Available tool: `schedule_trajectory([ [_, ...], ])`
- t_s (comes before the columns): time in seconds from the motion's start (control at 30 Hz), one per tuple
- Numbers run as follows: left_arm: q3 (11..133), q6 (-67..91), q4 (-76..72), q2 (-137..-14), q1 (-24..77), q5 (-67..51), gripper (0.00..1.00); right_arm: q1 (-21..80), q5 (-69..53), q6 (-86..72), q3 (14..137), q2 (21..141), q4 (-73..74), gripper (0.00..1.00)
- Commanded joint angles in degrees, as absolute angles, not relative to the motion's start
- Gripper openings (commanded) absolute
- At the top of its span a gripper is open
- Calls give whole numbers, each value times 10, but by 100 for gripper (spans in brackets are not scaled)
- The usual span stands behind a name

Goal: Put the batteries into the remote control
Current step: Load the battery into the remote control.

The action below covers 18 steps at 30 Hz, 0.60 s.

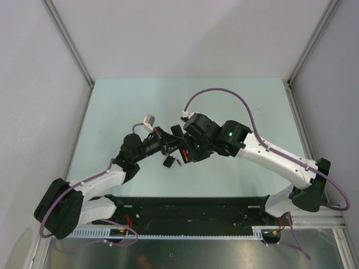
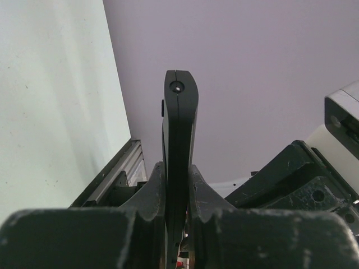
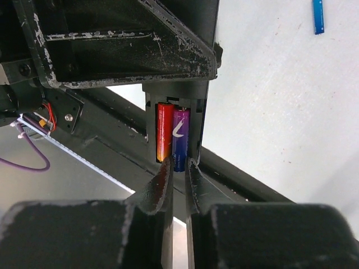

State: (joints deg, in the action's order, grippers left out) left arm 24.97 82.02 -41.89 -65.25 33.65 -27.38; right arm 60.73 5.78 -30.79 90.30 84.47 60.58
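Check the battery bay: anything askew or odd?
One thing. The left gripper clamps the remote squarely. In the remote's open bay, the purple battery reaches lower than the red-orange battery beside it. Its end sits between the tips of the right gripper, so it may not be fully seated.

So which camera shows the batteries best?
Right wrist: the red-orange battery and purple battery lie side by side in the open compartment of the remote control, just beyond that wrist's jaws. Left wrist shows only the remote's edge, clamped by the left gripper, no batteries. Top external shows them, but only small.
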Motion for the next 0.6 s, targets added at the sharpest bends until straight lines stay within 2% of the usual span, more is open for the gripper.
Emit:
schedule_trajectory([
  [0.0,300,897,-510,-645,352,-320,0,601,91,-294,917,863,613,13],
  [0.1,301,897,-512,-650,352,-321,0,600,93,-294,919,863,618,19],
  [0.57,301,896,-528,-657,352,-318,0,607,105,-300,942,867,639,29],
])
